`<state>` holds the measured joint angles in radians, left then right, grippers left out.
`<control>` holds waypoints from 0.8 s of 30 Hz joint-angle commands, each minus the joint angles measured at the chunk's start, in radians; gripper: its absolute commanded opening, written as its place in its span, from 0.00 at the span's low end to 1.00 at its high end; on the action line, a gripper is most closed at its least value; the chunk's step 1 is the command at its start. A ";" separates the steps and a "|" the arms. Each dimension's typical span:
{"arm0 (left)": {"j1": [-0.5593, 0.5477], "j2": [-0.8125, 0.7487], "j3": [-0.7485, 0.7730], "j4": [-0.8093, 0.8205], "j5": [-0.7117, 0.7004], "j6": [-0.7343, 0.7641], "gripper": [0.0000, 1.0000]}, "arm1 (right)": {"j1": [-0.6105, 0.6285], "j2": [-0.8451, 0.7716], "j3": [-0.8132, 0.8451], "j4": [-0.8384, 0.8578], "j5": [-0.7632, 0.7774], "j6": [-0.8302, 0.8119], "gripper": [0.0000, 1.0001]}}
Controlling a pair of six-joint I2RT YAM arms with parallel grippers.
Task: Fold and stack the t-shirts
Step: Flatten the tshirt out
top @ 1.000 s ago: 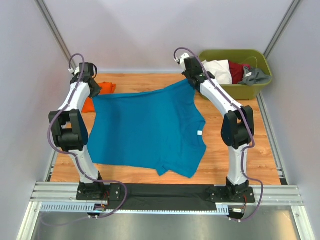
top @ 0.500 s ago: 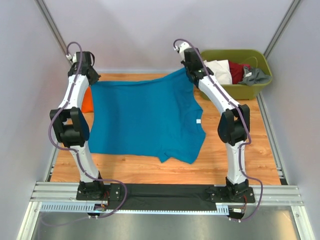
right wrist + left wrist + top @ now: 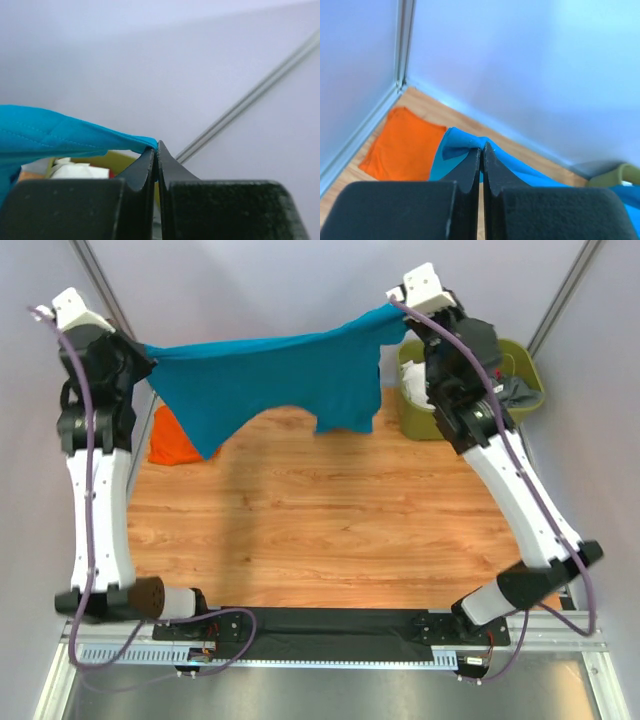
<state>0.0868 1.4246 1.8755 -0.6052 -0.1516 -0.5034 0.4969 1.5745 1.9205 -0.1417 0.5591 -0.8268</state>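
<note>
Olive tub far right, orange t-shirt left

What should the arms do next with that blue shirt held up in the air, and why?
Probably lower the teal t-shirt flat onto the wooden table: the left gripper and right gripper each pinch an edge, so it hangs stretched in mid-air, unfolded. The orange t-shirt already lies folded at back left.

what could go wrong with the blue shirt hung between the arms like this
The left gripper and right gripper each pinch only a thin edge of the teal shirt, so it may slip out. Its hanging end sits close to the green tub and could snag on the rim.
</note>
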 commanded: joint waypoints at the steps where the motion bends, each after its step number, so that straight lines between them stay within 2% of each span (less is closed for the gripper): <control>1: 0.008 -0.143 -0.068 -0.010 -0.022 0.080 0.00 | 0.014 -0.137 -0.095 0.082 0.079 -0.135 0.00; 6: 0.010 -0.335 -0.088 -0.080 -0.052 0.123 0.00 | 0.092 -0.310 -0.237 0.099 0.177 -0.264 0.00; 12: 0.010 -0.499 -0.033 -0.229 -0.107 0.170 0.00 | 0.262 -0.548 -0.316 0.133 0.347 -0.452 0.00; 13: 0.008 -0.513 -0.004 -0.279 -0.115 0.177 0.00 | 0.323 -0.570 -0.339 0.174 0.407 -0.493 0.00; 15: 0.008 -0.556 0.030 -0.327 -0.129 0.192 0.00 | 0.389 -0.609 -0.365 0.267 0.478 -0.676 0.00; 16: 0.008 -0.570 0.063 -0.370 -0.134 0.197 0.00 | 0.460 -0.622 -0.400 0.403 0.540 -0.766 0.00; 17: 0.007 -0.593 0.079 -0.392 -0.138 0.200 0.00 | 0.494 -0.631 -0.423 0.486 0.562 -0.847 0.00; 18: 0.005 -0.605 0.094 -0.409 -0.164 0.200 0.00 | 0.527 -0.640 -0.440 0.570 0.576 -1.014 0.00; 19: -0.014 -0.616 0.112 -0.428 -0.183 0.201 0.00 | 0.587 -0.640 -0.449 0.638 0.603 -1.081 0.00; 20: -0.030 -0.628 0.125 -0.438 -0.206 0.201 0.00 | 0.597 -0.634 -0.425 0.686 0.608 -1.104 0.00; 21: -0.045 -0.624 0.145 -0.452 -0.248 0.201 0.00 | 0.601 -0.621 -0.401 0.659 0.614 -1.068 0.00; 24: -0.071 -0.595 0.197 -0.476 -0.305 0.230 0.00 | 0.644 -0.593 -0.359 0.688 0.589 -1.095 0.00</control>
<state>0.0254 0.7914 2.0468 -1.0119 -0.2600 -0.3523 1.1252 0.9649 1.5063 0.3737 1.0378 -1.7393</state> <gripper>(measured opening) 0.007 0.007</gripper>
